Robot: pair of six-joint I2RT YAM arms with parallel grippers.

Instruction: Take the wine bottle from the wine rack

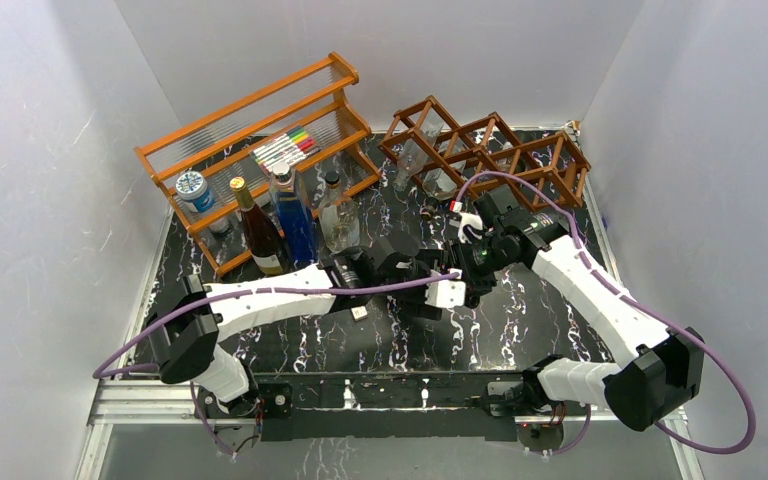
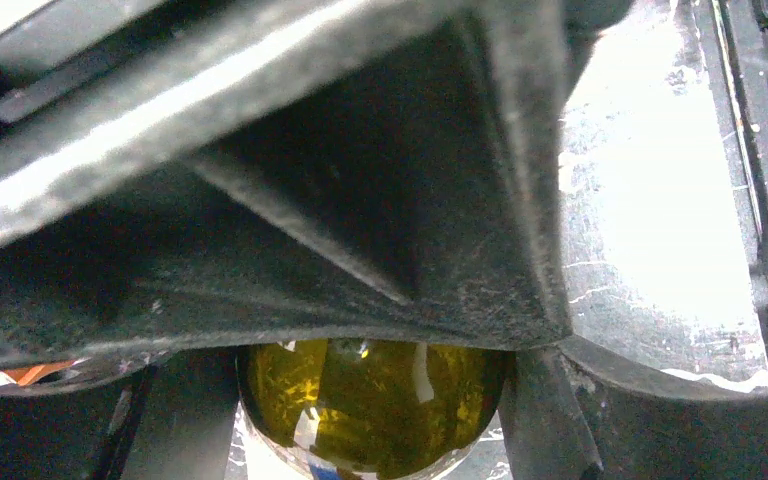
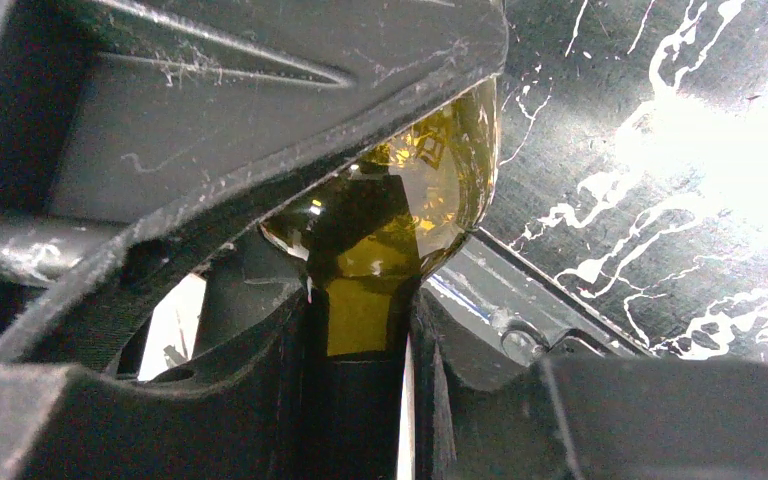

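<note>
Right fingers [image 3: 210, 420]: matte black, pinching neck | wine bottle [image 3: 430, 170]: glossy olive glass

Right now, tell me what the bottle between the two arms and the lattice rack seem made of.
The bottle: olive-green glass, glossy; see-through with sharp highlights. The rack: reddish-brown wood, probably stained, smooth; grain is too small to see.

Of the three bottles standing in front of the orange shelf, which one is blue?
The middle bottle: it stands between the dark yellow-capped bottle and the clear bottle.
</note>
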